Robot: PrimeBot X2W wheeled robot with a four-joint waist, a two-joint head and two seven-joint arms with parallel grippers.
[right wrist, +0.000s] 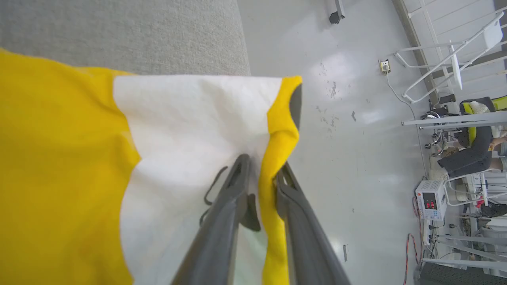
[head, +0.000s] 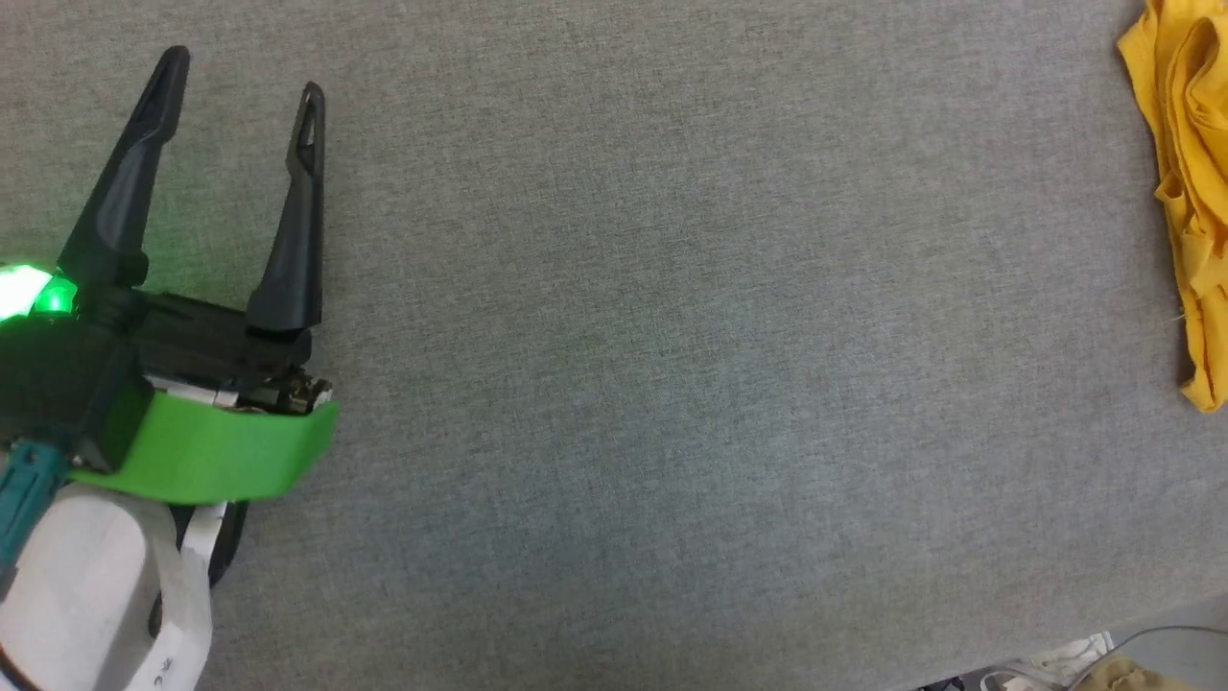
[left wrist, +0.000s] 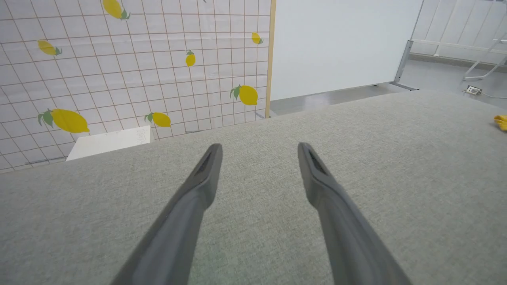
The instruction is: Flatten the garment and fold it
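Observation:
The garment [head: 1190, 192], bright yellow and bunched, lies at the right edge of the grey cloth-covered table [head: 672, 384] in the head view. A small tip of the garment [left wrist: 501, 122] shows far right in the left wrist view. In the right wrist view the garment [right wrist: 59, 158] shows yellow with a white patch and a dark mark. A yellow fold of it sits between the fingers of my right gripper [right wrist: 262, 164], which stand narrowly apart around it beyond the table's edge. My left gripper [head: 245, 75] hovers open and empty over the table's left side, and its spread fingers [left wrist: 259, 146] hold nothing.
A lemon-patterned tiled panel [left wrist: 119, 71] and a white box [left wrist: 111, 142] stand beyond the table's far edge. Past the right edge lies pale floor [right wrist: 336, 138] with a white rack [right wrist: 447, 67], a bench power supply [right wrist: 429, 200], cables and a seated person [right wrist: 471, 154].

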